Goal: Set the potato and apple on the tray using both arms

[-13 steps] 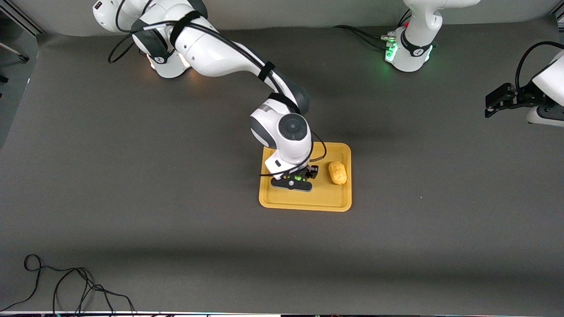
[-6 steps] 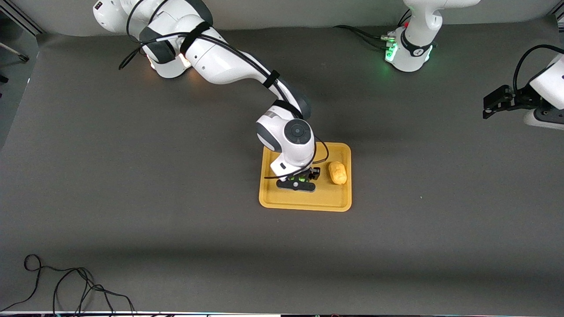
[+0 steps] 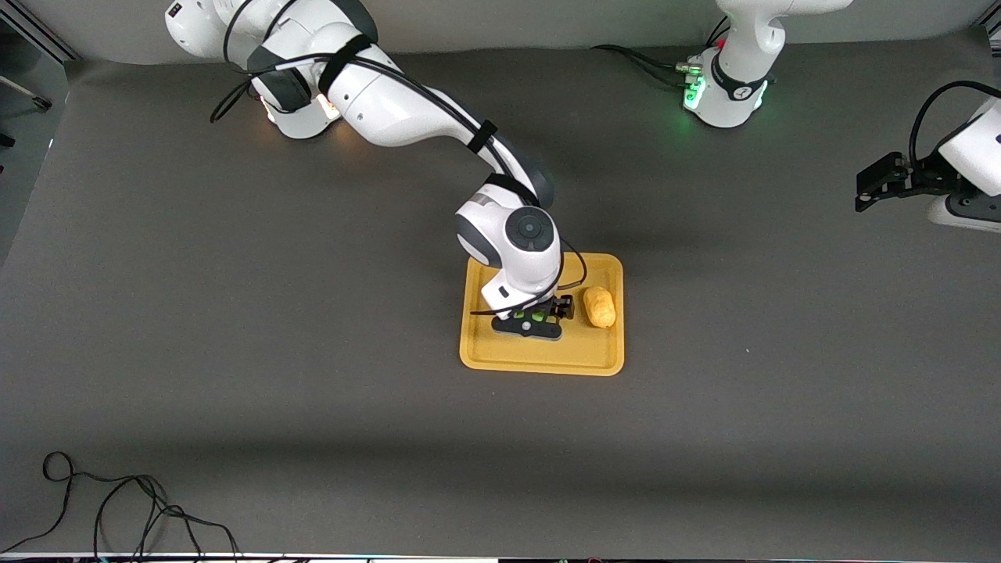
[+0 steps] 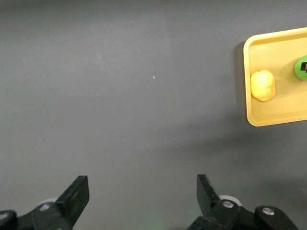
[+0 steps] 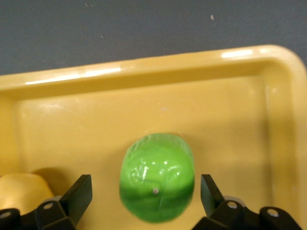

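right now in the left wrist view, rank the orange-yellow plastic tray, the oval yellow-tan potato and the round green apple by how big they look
1. The orange-yellow plastic tray, by far the largest, though cut off at the edge.
2. The oval yellow-tan potato.
3. The round green apple shows smallest, but it is cropped and partly covered, so its rank against the potato is unsure.

My dark grey matte table [image 3: 313, 313] carries the flat orange-yellow plastic tray [image 3: 539, 360] at centre frame, and a black cable [image 3: 117, 508] at lower left.

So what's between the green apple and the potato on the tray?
Nothing but bare tray. In the left wrist view, only orange floor shows between the apple and the potato; they lie apart.
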Controlling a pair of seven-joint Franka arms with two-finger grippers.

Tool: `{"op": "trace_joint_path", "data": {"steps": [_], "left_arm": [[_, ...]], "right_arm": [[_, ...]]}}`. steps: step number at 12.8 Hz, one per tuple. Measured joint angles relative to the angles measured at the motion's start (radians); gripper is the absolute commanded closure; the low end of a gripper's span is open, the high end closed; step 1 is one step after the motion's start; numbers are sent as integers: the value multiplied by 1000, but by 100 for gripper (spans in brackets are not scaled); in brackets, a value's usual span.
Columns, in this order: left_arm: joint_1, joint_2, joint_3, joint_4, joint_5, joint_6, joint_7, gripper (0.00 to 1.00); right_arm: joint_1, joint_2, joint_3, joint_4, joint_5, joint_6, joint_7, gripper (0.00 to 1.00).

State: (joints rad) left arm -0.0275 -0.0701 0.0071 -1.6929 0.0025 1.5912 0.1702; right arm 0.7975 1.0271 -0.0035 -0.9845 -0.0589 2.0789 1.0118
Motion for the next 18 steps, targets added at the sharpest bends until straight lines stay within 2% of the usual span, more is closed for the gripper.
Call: {"op": "trace_joint_path", "data": {"steps": [2,6,9,12,16,18], "left_arm": [[0,2,0,0,-4,0,0,0],[0,5,0,0,-5,1,0,0],[0,7,0,-1,-5,1,-3,0],[0,8,1,-1,-5,2,-3,0],[4,10,3,-1,-4,3,-3,0],[5,12,5,-1,-4,4,-3,0]], "right_arm": [[-2,-81,-3,33,0,-146,0,0],[-40,-337,-13,46,0,-462,-12,0],[-131,-490,-19,6,0,-613,-195,0],[-303,-628,-21,-143,4,-616,-429,0],[-576,-851,-15,-446,52,-504,-717,0],[-674,-928,-15,-537,56,-488,-834,0]]}}
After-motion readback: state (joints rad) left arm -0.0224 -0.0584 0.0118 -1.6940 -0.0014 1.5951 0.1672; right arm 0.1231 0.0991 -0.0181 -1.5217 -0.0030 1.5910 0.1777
